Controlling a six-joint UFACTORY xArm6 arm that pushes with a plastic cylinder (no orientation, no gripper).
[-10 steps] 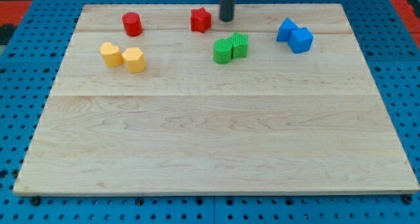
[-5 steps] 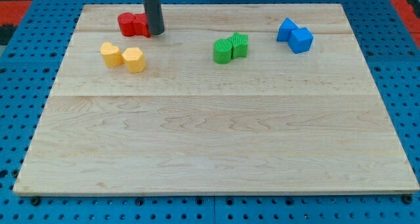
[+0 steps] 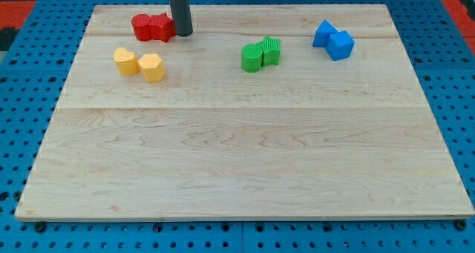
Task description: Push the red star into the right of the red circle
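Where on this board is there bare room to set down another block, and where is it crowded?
Below the yellow blocks and green blocks, the board lies bare to its bottom edge. The top strip is crowded: red blocks beside my tip, blue blocks at the right.

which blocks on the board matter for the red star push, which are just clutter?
In play:
- red star, touching the red circle's right side
- red circle
- my tip, just right of the star

Clutter:
- two yellow blocks, below the reds
- two green blocks, mid-board
- two blue blocks, view's right
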